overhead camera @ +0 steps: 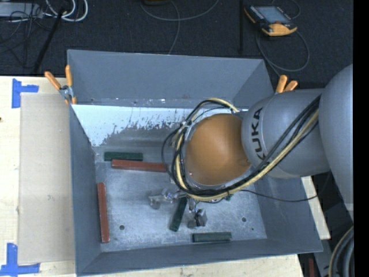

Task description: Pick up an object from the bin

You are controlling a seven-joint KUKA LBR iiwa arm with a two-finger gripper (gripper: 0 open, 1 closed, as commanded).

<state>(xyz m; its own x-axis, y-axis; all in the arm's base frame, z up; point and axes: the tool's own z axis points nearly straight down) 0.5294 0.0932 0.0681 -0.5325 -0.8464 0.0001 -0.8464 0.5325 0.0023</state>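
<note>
One green stick (176,218) is lying beside my pincer (195,217); I'm planning to straddle its width, but cannot tell the pincer's spread.

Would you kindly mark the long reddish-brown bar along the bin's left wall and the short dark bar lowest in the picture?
Long reddish-brown bar (103,212): camera view, mid-length.
Short dark bar (211,236): camera view, its centre.

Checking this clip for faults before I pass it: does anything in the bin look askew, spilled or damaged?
Nothing stands out. The dark green bar beside the gripper lies slanted, and the red-brown bar by the view's left wall lies straight, but loose bars scattered over the bin floor are expected. No spill or breakage is visible.
</note>
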